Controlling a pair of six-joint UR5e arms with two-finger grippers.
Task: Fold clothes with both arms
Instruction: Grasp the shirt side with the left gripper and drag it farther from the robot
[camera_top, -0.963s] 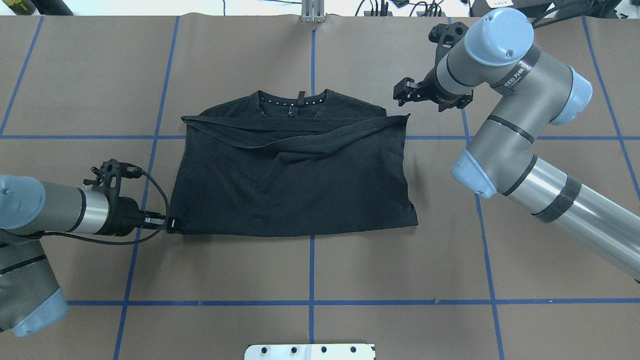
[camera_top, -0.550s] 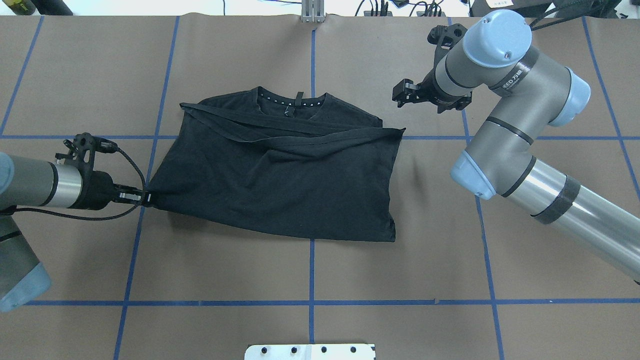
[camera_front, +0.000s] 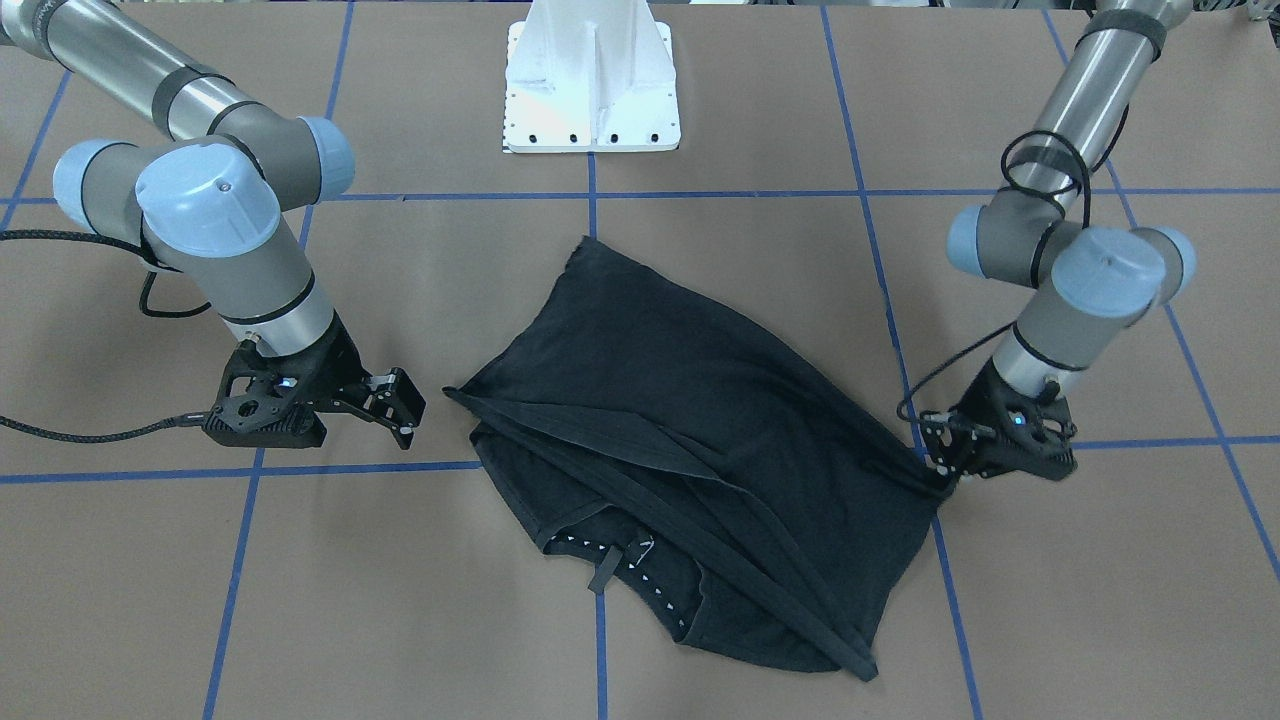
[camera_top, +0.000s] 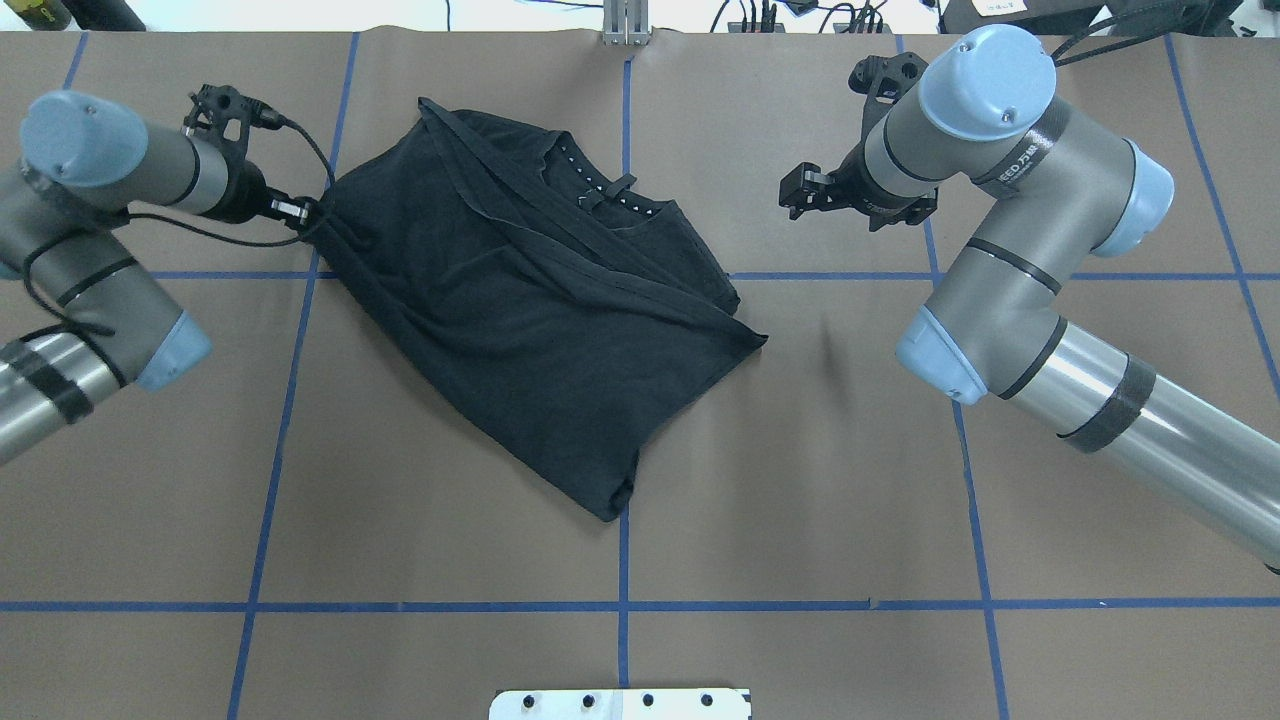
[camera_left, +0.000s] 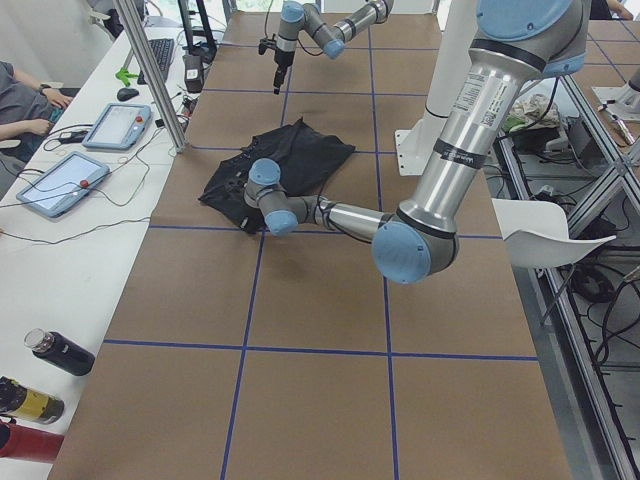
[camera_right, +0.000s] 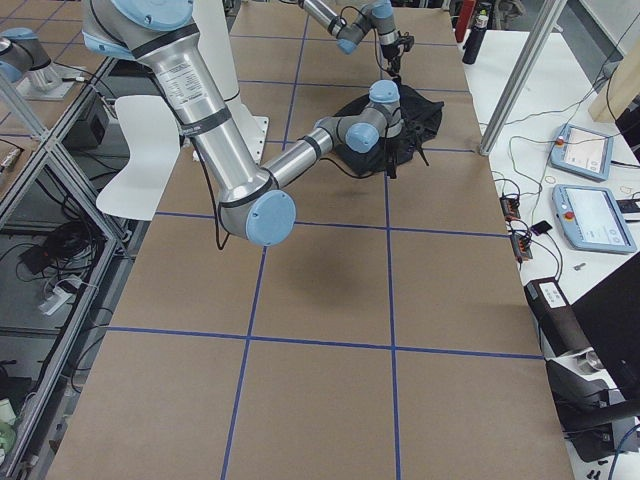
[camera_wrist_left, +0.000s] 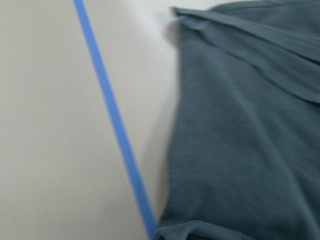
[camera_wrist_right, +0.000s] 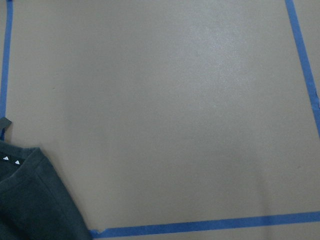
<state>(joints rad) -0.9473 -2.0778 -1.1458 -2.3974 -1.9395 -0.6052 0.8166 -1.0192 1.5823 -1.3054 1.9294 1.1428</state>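
Jaws on the left gripper: pressing together on 1 corner of the black T-shirt, bunching the cloth into small puckers at the pinch and sitting low over the table. Reaching in behind it along the far-left part of the overhead view, the left arm, trailing a black cable.

On the other side, right gripper: hanging with its 2 fingers apart and holding nothing, near the shirt but not touching it. Bending back from there through light-blue joint caps, the right arm.

Lying flat and skewed on the brown table cover, plain black side up, running diagonally from the clamped corner at far left to a free corner touching the centre blue tape line. Showing 2 narrow folded bands crossing over the body, and a collar with small white triangles and a little loop, facing the far edge.

In the left wrist view, showing only blurred dark fabric beside 1 tape line; in the right wrist view, showing bare table, tape lines and a bit of collar at the lower left.

Standing at the near edge between the arms, a white pedestal base. Lying on the side bench, 2 teach pendants.
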